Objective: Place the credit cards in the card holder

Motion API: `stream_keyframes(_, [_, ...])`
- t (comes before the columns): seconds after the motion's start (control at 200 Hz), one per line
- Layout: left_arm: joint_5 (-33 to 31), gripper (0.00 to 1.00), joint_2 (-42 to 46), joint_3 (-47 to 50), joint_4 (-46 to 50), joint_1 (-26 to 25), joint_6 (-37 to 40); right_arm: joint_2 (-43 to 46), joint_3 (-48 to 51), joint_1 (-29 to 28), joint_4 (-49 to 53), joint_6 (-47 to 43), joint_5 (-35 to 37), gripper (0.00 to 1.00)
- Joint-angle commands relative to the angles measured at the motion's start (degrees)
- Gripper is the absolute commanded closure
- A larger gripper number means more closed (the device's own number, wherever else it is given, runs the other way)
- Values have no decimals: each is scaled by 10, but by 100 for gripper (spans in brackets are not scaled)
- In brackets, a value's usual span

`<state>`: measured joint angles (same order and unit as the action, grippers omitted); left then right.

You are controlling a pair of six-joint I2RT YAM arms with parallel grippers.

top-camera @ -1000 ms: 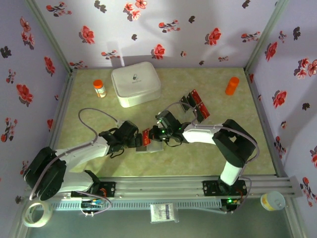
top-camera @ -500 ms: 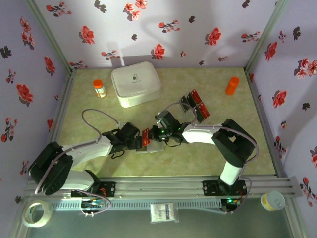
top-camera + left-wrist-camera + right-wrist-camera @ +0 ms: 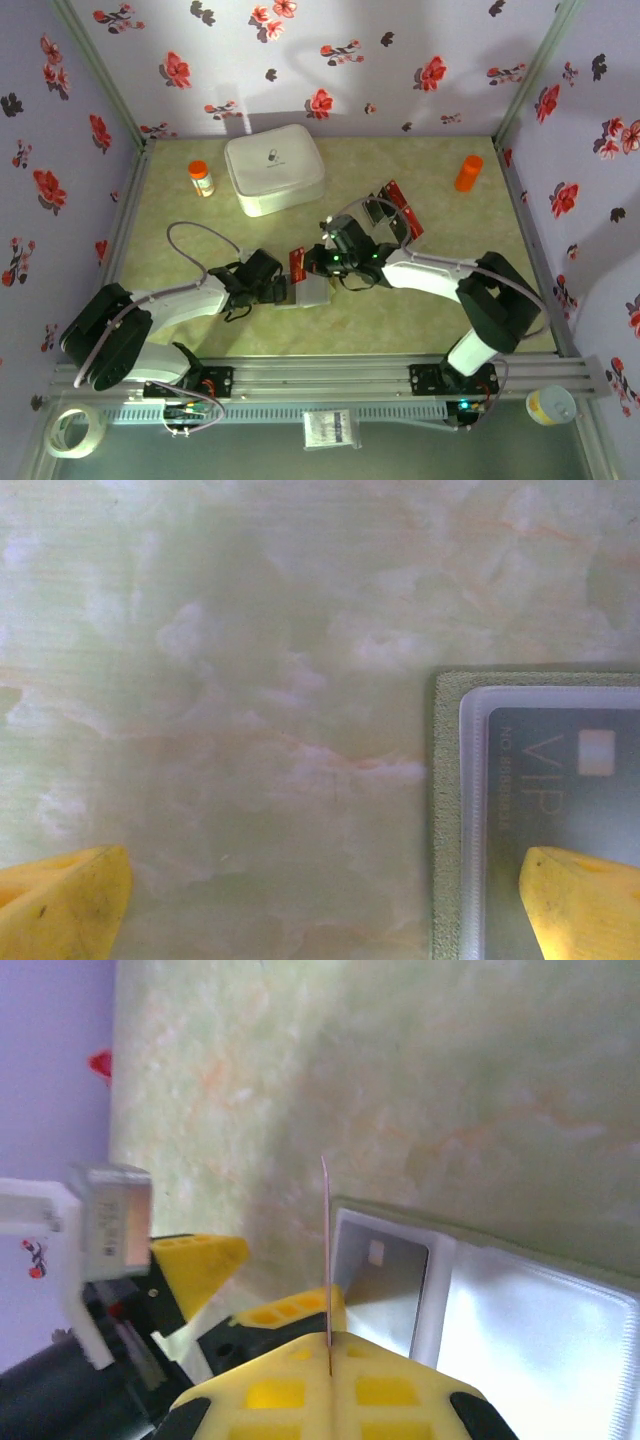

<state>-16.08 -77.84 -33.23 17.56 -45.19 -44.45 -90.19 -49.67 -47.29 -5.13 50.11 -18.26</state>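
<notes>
Right claw point(image 3: 328, 1365) clamped on red credit card point(image 3: 326, 1250), held on edge, length projecting outward above card holder point(image 3: 530, 1320); left claw point(image 3: 325, 895) spread wide, gripping nothing.

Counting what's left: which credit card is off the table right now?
The red card held on edge by the right gripper at the card holder; the other loose cards lie flat.
</notes>
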Motion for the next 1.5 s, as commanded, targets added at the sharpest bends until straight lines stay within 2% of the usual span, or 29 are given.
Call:
stream_keyframes(0.0, [-21, 0, -8, 15, 14, -4, 1, 18, 36, 10, -8, -6, 23, 100])
stream_keyframes(0.315, [-24, 0, -6, 19, 16, -4, -3, 0, 115, 7, -162, 37, 26, 100])
stream_keyframes(0.505, [-24, 0, -6, 19, 14, -4, -3, -19, 132, -1, -216, 53, 26, 100])
stream_keyframes(1.495, [-24, 0, -4, 21, 8, -4, -2, -65, 166, -21, -293, 88, 42, 100])
